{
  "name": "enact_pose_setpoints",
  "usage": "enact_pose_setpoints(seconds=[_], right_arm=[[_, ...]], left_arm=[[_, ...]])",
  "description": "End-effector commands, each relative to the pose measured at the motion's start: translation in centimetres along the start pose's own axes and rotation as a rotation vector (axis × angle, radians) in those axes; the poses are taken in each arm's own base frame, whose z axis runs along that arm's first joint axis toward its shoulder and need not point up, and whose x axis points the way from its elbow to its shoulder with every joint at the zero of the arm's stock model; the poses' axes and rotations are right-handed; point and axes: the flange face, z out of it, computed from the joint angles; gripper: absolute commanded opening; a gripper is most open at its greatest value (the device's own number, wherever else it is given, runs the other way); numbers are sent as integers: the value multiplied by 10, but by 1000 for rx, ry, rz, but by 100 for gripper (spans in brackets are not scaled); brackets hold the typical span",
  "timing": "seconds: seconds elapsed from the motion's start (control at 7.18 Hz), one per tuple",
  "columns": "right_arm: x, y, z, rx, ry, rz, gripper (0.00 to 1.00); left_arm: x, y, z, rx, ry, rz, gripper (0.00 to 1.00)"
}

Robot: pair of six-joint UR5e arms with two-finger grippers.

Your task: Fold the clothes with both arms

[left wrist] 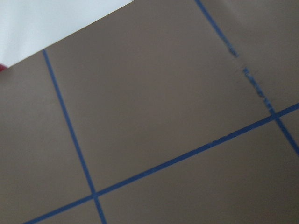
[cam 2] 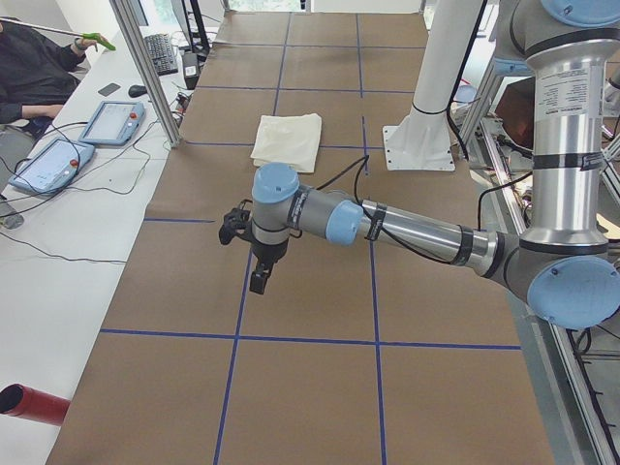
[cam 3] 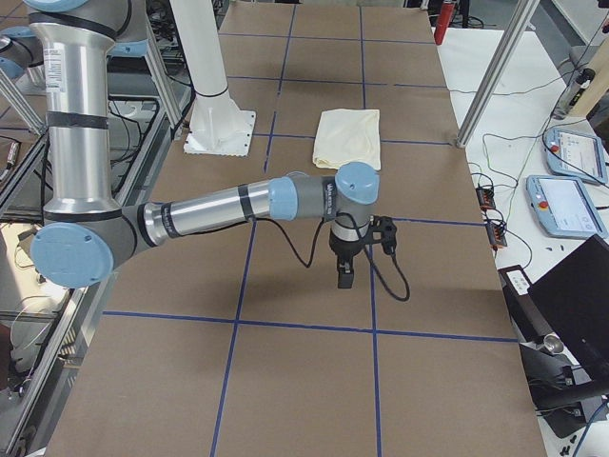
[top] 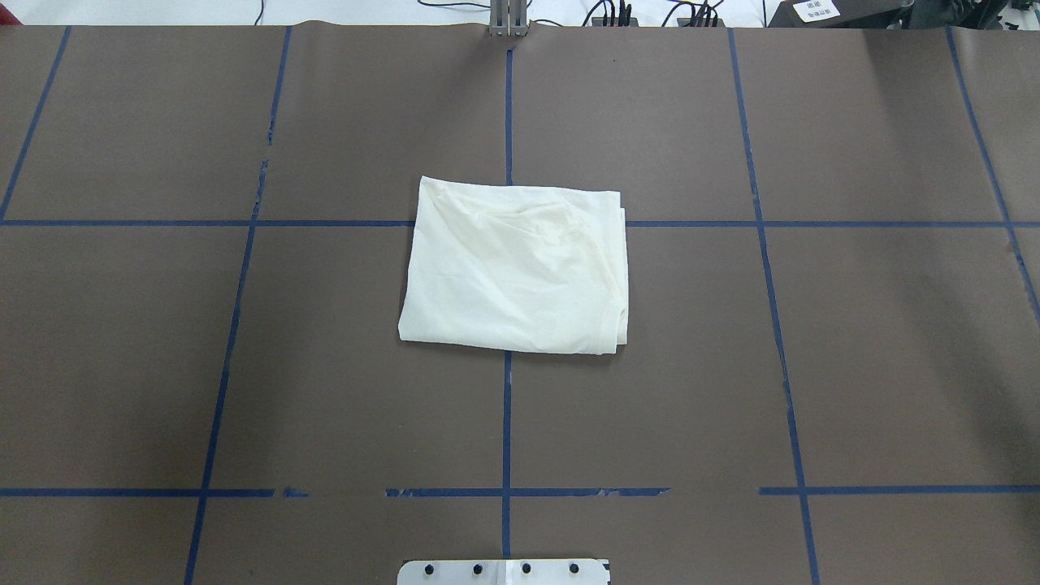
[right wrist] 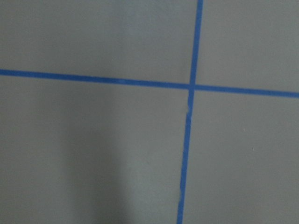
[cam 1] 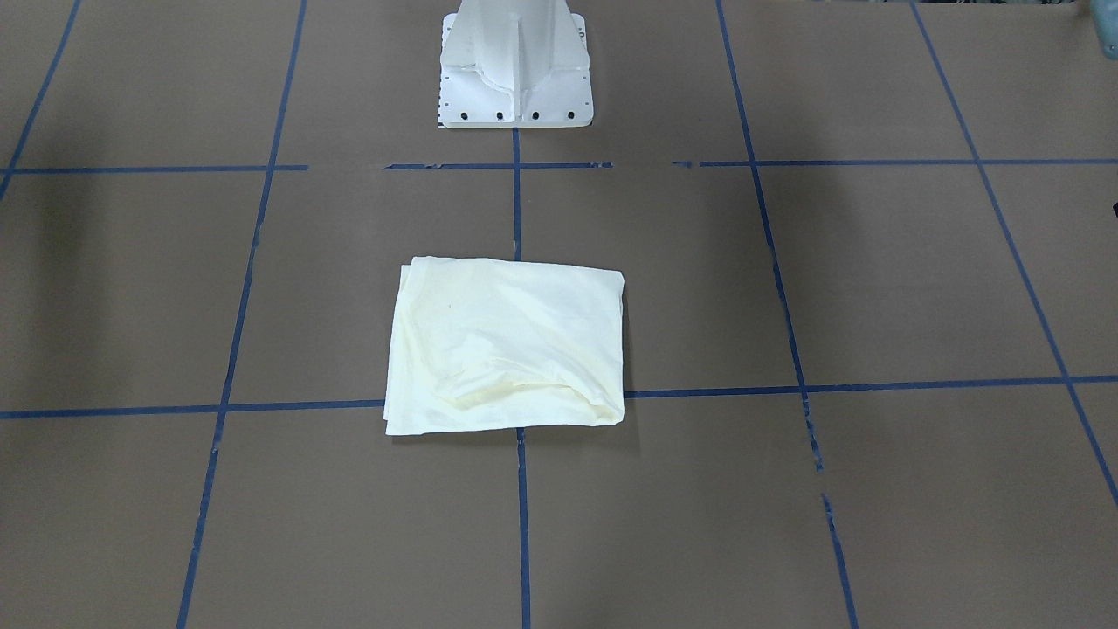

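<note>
Brown paper covered the big counter, and blue tape lines cut it into squares. The two grey arms came next in size. The left arm reached out low over the counter, well away from the white base on the robot's left side. The right arm did the same on the other side of the base. The cream T-shirt lay flat on the counter, straight out in front of the base. It was folded into a block with a plain side up, and it sat where two blue lines crossed. The black left end effector and right end effector pointed down at the paper, well apart from the T-shirt. They looked too small to tell if they were open or closed, but they were not holding anything.
</note>
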Motion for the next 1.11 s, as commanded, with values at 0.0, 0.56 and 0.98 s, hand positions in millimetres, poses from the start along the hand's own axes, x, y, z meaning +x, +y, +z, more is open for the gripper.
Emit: enact_pose_setpoints(seconds=[0.0, 0.56, 0.98], right_arm=[[48, 61, 21, 18, 0, 50, 100], [53, 78, 28, 49, -4, 79, 100], [54, 78, 29, 50, -8, 76, 100]], left_arm=[[-42, 34, 14, -34, -3, -86, 100], [-35, 60, 3, -3, -2, -47, 100], [-32, 53, 4, 3, -4, -29, 100]])
